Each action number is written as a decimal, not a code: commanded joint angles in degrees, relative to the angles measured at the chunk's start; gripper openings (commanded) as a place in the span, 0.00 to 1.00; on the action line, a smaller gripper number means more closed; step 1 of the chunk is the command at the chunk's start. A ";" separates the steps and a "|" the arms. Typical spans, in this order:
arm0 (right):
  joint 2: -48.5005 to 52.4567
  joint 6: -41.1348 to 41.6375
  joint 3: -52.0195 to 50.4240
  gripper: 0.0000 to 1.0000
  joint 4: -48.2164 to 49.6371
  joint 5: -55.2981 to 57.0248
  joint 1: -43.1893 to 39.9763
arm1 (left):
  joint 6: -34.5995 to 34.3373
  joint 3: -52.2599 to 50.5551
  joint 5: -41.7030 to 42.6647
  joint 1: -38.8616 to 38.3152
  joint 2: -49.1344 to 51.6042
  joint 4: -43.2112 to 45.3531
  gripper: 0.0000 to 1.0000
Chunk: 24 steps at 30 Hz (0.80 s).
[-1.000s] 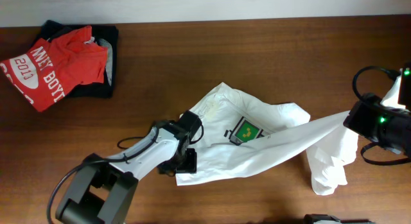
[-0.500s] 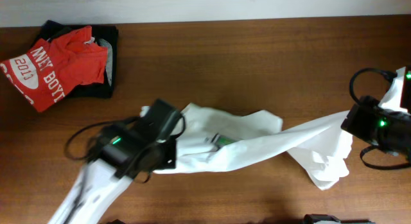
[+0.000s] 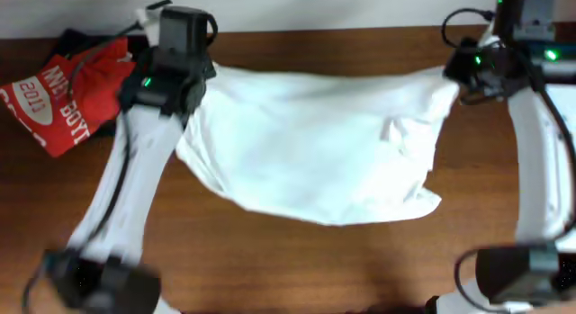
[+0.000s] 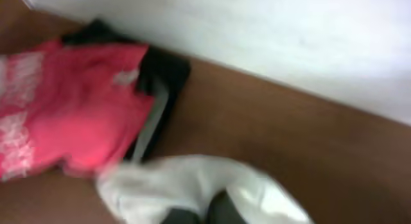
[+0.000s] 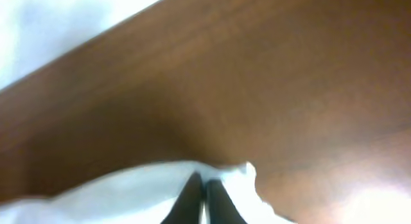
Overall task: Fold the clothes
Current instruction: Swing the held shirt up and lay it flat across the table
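I have the white T-shirt (image 3: 306, 143) strung between my two arms over the far half of the table (image 3: 360, 260); its top edge runs nearly straight from one pinch to the other, and the body hangs or drapes toward the near side, I cannot tell which. My left gripper (image 3: 191, 91) is pressed together on the left top corner; the left wrist view shows its dark fingers close, with white cloth bunched round them. My right gripper (image 3: 454, 76) is likewise closed on the right top corner, its tips meeting in the cloth edge in its wrist view. I see no chest print from above, so that face is probably turned away.

What worries me from here is mostly the grip. The cloth is thin and each pinch looks to sit close to the edge, so a hard pull apart could draw a corner out; then the whole side would drop and crumple. My left end is also just beside the red shirt (image 3: 54, 103) and the black garment (image 4: 168, 70) under it; laying down carelessly could drape the white sleeve over that pile, or drag it. On the right the cloth puckers and the lower corner curls; set down like that, the crease would be folded in.
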 commanded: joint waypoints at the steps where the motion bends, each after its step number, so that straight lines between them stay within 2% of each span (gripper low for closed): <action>1: 3.13 -4.57 0.46 0.83 2.64 0.92 0.24 | 7.48 3.96 2.34 1.79 9.75 1.95 0.99; 2: 3.06 -4.57 0.48 0.99 2.43 1.11 0.20 | 7.50 4.74 4.85 1.73 10.01 1.46 0.99; 3: 2.73 -4.55 1.01 0.99 0.76 1.09 0.20 | 7.50 5.35 6.93 1.55 9.40 0.44 0.99; 6: 2.23 -4.55 2.49 0.99 -8.35 0.87 0.24 | 7.48 8.52 14.93 1.14 4.55 -10.56 0.99; 8: 2.21 -3.87 2.49 0.99 -18.25 0.11 0.26 | 6.14 8.52 15.43 0.70 -0.04 -23.67 0.99; 11: 1.81 -3.82 2.49 0.99 -26.82 -4.42 0.26 | 2.23 8.50 15.19 0.70 -1.81 -39.23 0.99; 13: -0.04 -2.99 2.49 0.99 -30.49 -4.26 0.26 | 1.46 8.50 15.15 0.70 -3.19 -42.88 0.99; 15: -5.68 -2.80 0.90 0.99 -32.59 -4.33 0.46 | -1.20 8.50 13.49 0.70 -7.37 -49.27 0.99; 18: -21.66 -1.70 -12.76 0.99 -31.56 -4.17 1.53 | -1.64 7.89 12.20 0.68 -14.10 -54.60 0.99; 19: -26.51 -1.68 -18.82 0.99 -29.33 -4.11 1.53 | -2.01 6.32 12.22 0.57 -16.11 -55.34 0.99; 21: -34.27 -0.81 -32.22 0.99 -21.27 -4.17 1.46 | -2.89 -4.61 15.41 0.55 -21.57 -51.49 0.99; 24: -32.17 -0.85 -43.04 0.99 -12.90 -4.33 1.42 | -1.11 -21.86 20.35 0.55 -21.68 -36.96 0.99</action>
